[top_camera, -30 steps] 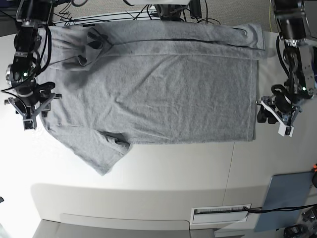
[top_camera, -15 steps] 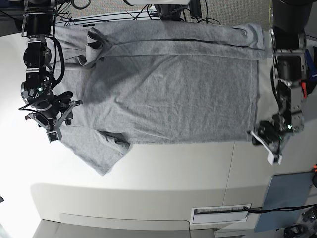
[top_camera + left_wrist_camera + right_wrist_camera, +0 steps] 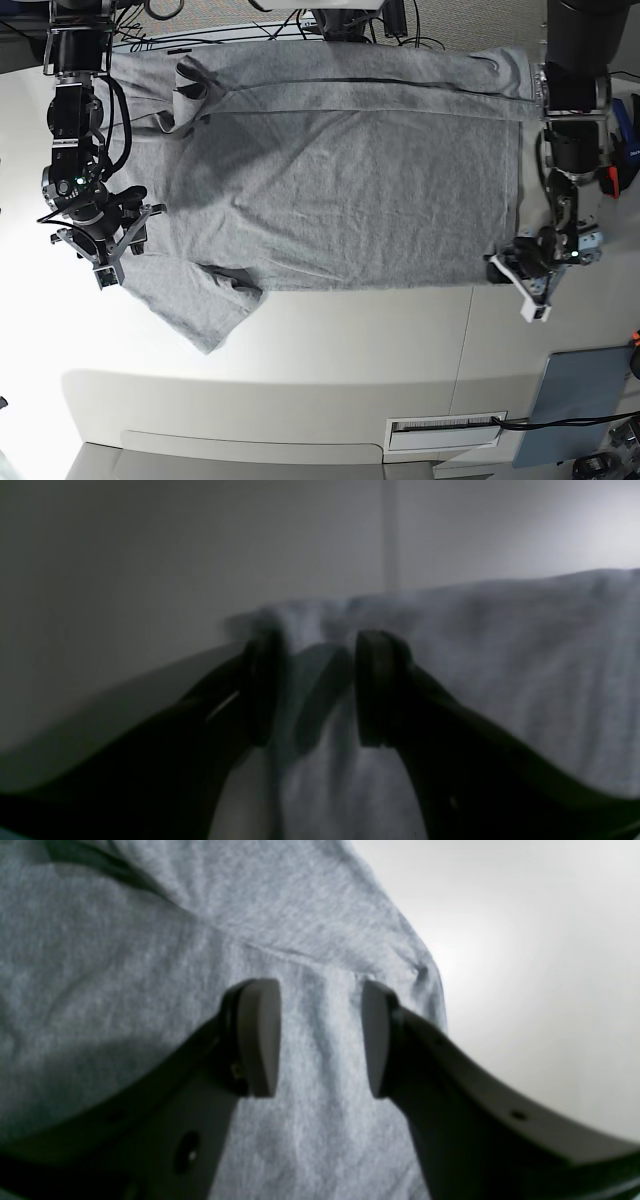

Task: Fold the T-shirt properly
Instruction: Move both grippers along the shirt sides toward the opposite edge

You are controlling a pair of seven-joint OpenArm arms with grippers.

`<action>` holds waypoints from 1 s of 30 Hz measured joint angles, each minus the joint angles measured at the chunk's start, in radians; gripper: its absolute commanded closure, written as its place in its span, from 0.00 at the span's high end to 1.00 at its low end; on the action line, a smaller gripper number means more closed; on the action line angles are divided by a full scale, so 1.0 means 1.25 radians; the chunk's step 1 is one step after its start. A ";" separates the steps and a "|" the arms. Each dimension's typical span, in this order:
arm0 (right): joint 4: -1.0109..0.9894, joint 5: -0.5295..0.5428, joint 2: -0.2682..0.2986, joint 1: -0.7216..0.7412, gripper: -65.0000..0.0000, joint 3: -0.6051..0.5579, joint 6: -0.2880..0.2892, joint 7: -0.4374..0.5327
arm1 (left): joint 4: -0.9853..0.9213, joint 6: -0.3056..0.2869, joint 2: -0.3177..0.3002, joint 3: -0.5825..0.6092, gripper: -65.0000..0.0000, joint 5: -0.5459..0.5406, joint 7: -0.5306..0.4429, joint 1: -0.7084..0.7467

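Base view: the T-shirt [image 3: 340,170] lies spread flat on the white table [image 3: 350,340], plain side up, with its far long edge already folded over.
Right gripper [image 3: 320,1040]: fingers apart, hovering over the cloth near the shoulder seam and sleeve; nothing is held between them.
Left gripper [image 3: 310,690]: fingers apart at the hem corner; the view is dark and blurred, so I cannot tell if the pads touch the cloth.
Risk 1: if the left gripper closes too far outside the corner, it may catch only air or 1 layer.
Risk 2: the 2 grippers may lift unevenly, and the fold line would become crooked.
Risk 3: the sleeve [image 3: 195,305] could bunch.
Material: soft heather-grey knit, thin, limp, lightly wrinkled.
Shape: long rectangle body, 1 sleeve pointing toward the near edge.
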 measured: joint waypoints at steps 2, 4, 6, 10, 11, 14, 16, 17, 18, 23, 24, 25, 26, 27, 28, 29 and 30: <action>0.000 -0.003 0.000 0.000 0.41 0.000 0.000 0.009 | 0.001 0.000 0.011 0.000 0.33 0.005 -0.006 0.001; -0.001 -0.050 0.000 0.000 0.41 0.000 0.002 0.057 | 0.002 0.002 0.015 0.000 0.18 0.006 -0.008 0.002; -0.003 -0.116 0.000 0.001 0.41 0.000 0.002 0.126 | 0.001 0.009 0.013 0.000 0.02 0.004 -0.007 0.002; -0.075 -0.098 0.001 0.063 0.41 -0.003 0.009 0.163 | 0.001 0.009 0.011 0.000 0.00 0.002 -0.006 0.004; -0.111 -0.082 0.000 0.094 0.41 -0.004 0.009 0.161 | 0.000 0.009 0.011 0.000 0.00 0.012 -0.007 0.004; -0.243 -0.042 -0.008 0.218 0.41 -0.008 0.017 0.101 | 0.002 0.002 0.012 0.000 0.00 0.045 -0.010 0.001; -0.348 -0.042 -0.010 0.304 0.41 -0.026 0.049 0.066 | 0.003 0.000 0.012 0.000 0.00 0.054 -0.010 0.002; -0.398 -0.042 -0.012 0.341 0.41 -0.040 0.062 0.059 | 0.003 0.000 0.012 0.000 0.00 0.054 -0.011 0.002; -0.448 -0.042 -0.012 0.375 0.41 -0.059 0.081 0.064 | 0.003 0.000 0.012 0.000 0.00 0.054 -0.011 0.002; -0.677 -0.039 -0.012 0.508 0.41 -0.181 0.152 0.163 | 0.003 0.000 0.011 0.000 0.00 0.054 -0.011 0.002; -0.719 -0.041 -0.012 0.531 0.41 -0.210 0.154 0.193 | 0.003 0.000 0.011 0.000 0.00 0.054 -0.011 0.002; -0.760 -0.042 -0.012 0.550 0.41 -0.238 0.161 0.227 | 0.003 0.000 0.011 0.000 0.00 0.054 -0.011 0.002; -0.797 -0.054 -0.012 0.565 0.41 -0.263 0.164 0.262 | 0.003 0.000 0.011 0.000 0.00 0.054 -0.011 0.002; -0.832 -0.097 -0.016 0.578 0.41 -0.283 0.163 0.289 | 0.003 0.000 0.011 0.000 0.00 0.055 -0.011 0.002; -0.867 -0.144 -0.024 0.591 0.41 -0.299 0.159 0.301 | 0.003 0.000 0.012 0.000 0.00 0.056 -0.011 0.002; -0.898 -0.165 -0.030 0.597 0.41 -0.313 0.158 0.322 | 0.003 0.000 0.011 0.000 0.00 0.056 -0.011 0.002; -0.923 -0.168 -0.035 0.599 0.41 -0.324 0.159 0.351 | 0.003 0.000 0.011 0.000 0.00 0.055 -0.011 0.002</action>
